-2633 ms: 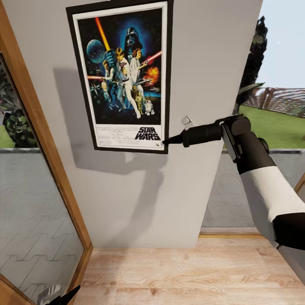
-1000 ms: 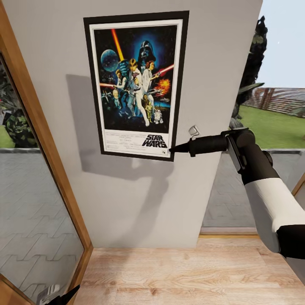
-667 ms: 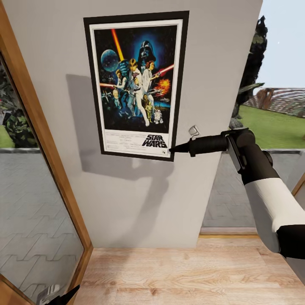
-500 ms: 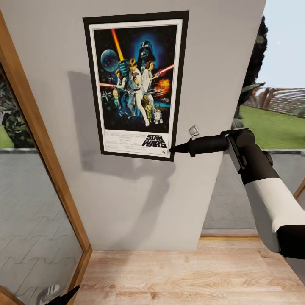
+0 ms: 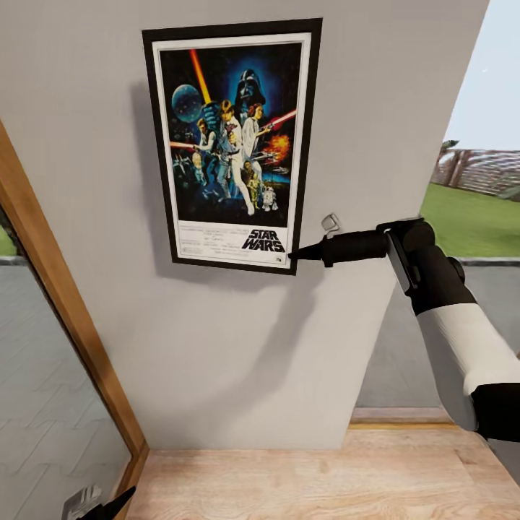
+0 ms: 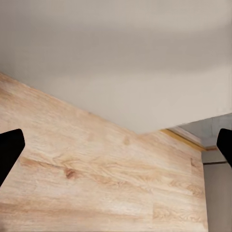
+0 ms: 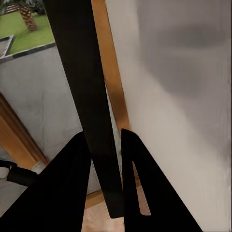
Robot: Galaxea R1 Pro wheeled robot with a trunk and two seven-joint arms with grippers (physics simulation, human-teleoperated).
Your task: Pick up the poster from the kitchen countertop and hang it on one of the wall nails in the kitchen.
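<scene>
Head view: right hand (image 5: 292, 254) pinches the black-framed Star Wars poster (image 5: 232, 143) corner.

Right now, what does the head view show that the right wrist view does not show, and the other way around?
Head view alone: the printed front of the poster with its STAR WARS strip, and a small metal hook on the wall beside the lower right corner.

Right wrist view alone: the poster's thin black edge running between the two fingers of the right gripper, shut on it.

Both share: the grey wall, the wooden window frame, and that gripper at the poster's lower right corner.
</scene>
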